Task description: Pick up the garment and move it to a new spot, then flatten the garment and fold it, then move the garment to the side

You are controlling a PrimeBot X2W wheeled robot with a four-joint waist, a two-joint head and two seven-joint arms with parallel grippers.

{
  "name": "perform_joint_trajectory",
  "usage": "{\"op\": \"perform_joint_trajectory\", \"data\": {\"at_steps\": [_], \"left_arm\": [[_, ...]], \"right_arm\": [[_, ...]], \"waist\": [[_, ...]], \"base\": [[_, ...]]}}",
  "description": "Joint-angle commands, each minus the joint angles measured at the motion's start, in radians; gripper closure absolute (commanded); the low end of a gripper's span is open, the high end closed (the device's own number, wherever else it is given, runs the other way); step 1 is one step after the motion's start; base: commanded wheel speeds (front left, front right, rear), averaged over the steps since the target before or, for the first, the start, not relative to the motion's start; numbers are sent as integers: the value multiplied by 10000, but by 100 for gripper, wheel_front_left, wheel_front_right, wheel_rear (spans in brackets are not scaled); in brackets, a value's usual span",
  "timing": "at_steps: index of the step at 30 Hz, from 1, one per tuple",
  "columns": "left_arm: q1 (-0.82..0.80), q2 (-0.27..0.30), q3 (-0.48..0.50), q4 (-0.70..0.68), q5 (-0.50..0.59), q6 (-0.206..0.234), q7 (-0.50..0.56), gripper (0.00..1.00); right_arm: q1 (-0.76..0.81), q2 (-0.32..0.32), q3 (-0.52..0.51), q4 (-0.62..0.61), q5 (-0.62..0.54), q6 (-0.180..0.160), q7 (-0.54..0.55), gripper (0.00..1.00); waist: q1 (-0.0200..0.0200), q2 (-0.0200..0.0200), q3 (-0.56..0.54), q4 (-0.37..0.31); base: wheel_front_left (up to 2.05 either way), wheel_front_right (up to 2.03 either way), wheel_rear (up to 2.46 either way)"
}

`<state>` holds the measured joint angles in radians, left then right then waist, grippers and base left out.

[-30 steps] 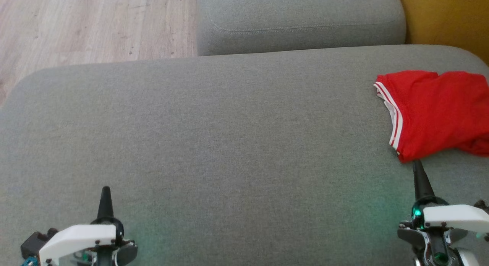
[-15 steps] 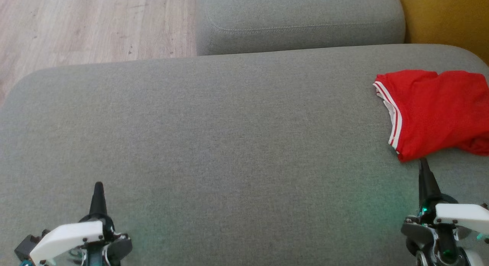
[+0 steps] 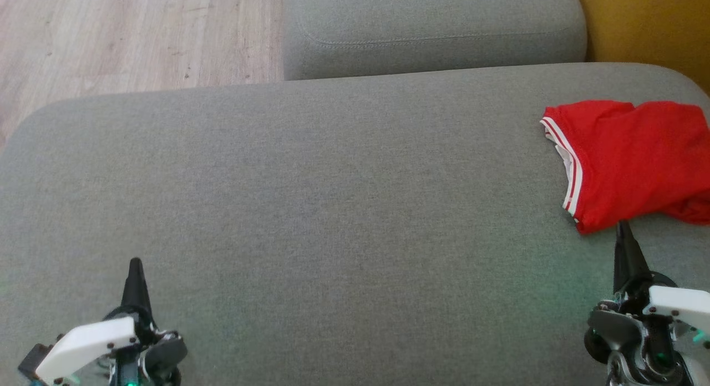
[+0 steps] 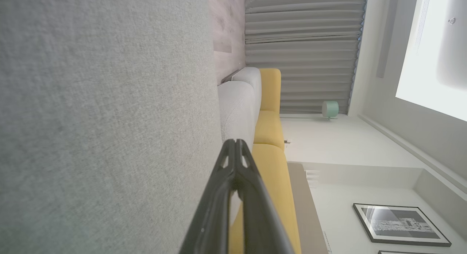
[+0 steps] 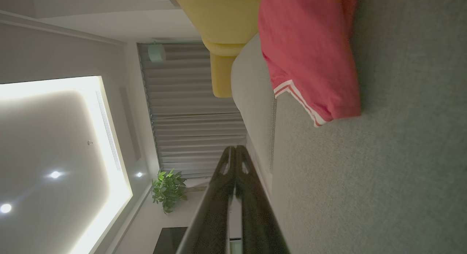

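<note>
Garment appears folded, just beyond the right end effector and well apart from the left end effector. Both are closed and empty, so the task looks essentially finished.

Garment on cushion far right; right gripper just before it, possibly touching.

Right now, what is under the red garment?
The red garment lies bunched on the grey sofa cushion, whose fabric shows along its left and near edges. Anything beneath the cloth is covered, and its right end runs out of the head view.
</note>
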<state>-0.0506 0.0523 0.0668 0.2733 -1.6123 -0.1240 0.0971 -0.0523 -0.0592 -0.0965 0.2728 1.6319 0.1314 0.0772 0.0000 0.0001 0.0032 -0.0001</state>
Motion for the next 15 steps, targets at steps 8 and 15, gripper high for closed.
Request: {"op": "perform_joint_trajectory", "data": {"at_steps": [8,15], "left_arm": [[-566,55,372,-283,-44,-67,82,100],[-567,48,382,-283,-35,-67,91,100]], "right_arm": [[-526,-154,164,-300,47,-7,90,100],[-528,-134,136,-298,23,-7,113,100]], "waist": [[0,-1,0,1],[0,-1,0,1]], "base": [[0,0,0],[0,0,0]]}}
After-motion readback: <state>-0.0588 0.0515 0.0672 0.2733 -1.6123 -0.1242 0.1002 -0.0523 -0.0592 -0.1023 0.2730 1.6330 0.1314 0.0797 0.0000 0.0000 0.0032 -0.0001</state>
